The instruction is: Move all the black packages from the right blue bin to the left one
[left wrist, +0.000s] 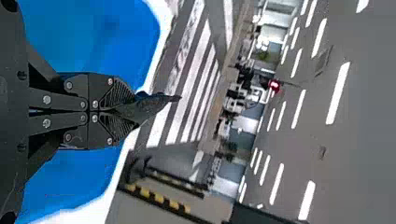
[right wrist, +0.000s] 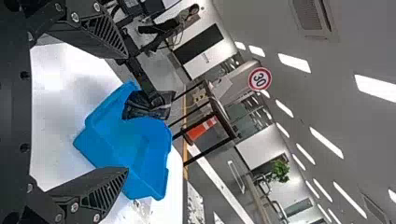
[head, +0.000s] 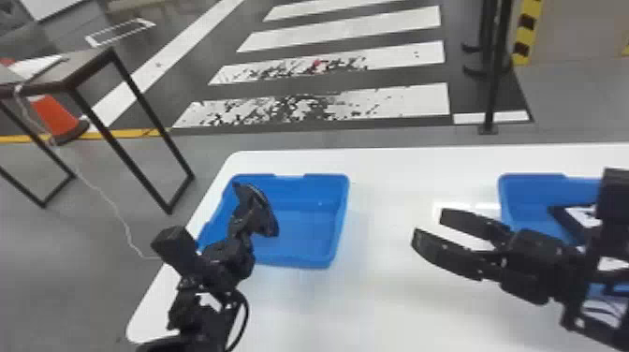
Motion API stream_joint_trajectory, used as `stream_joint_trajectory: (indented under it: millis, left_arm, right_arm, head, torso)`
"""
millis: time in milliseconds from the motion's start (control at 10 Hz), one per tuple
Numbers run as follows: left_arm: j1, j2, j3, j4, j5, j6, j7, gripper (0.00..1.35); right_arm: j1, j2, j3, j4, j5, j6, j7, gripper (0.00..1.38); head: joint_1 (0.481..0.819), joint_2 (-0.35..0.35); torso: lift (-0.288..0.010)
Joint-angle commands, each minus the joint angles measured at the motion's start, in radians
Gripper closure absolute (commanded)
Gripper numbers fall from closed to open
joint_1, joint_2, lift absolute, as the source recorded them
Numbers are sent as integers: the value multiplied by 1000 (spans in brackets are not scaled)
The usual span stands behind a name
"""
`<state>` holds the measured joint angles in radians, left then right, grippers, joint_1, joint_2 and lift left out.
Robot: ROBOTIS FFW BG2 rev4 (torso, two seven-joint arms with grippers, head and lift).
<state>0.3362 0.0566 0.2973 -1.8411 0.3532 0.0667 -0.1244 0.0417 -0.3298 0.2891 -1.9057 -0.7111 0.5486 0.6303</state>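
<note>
Head view, black pkg (head: 266,213) clamped in L jaws, jutting past tips, 2 R jaws apart, empty

head: forward-down | left wrist: close over left bin (head: 311,192) | right wrist: leftward, same bin

Lab-like indoor hall | painted crosswalk (head: 346,28) | round road sign (right wrist: 259,79) | traffic cone (head: 55,114) | ceiling lights (right wrist: 294,63)
</note>
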Motion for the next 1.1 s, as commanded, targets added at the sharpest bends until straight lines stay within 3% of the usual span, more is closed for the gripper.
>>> stream_joint_trajectory:
  millis: [0,200,300,400,600,800,1000]
  left_arm:
    - [-12,-1,46,14,-80,-13,8,1121]
    - [22,-3,8,19,-2,-118,6,67]
    - [34,-1,-26,16,34,-175,-11,67]
    - [44,-1,-54,9,58,-207,-37,179]
    - [103,2,-118,-74,44,-239,-49,231]
    - [155,3,-156,-133,22,-251,-49,231]
    - [187,0,-182,-155,26,-253,-49,229]
  right_arm:
    - [5,0,-8,-3,-1,-4,0,182]
    - [17,3,-60,-27,45,33,-17,180]
    - [42,9,-112,-71,91,45,-57,182]
    - [66,20,-183,-135,133,116,-127,179]
    - [61,44,-327,-187,310,278,-224,179]
    - [59,58,-435,-221,442,443,-308,177]
    - [39,61,-461,-201,512,524,-368,177]
  head:
    - [695,350]
    - [695,350]
    - [695,350]
    - [695,350]
    - [695,323]
    - [695,156]
    - [695,42]
  torso:
    - [-140]
    - [-140]
    - [-140]
    - [-140]
    - [-140]
    - [-140]
    - [-140]
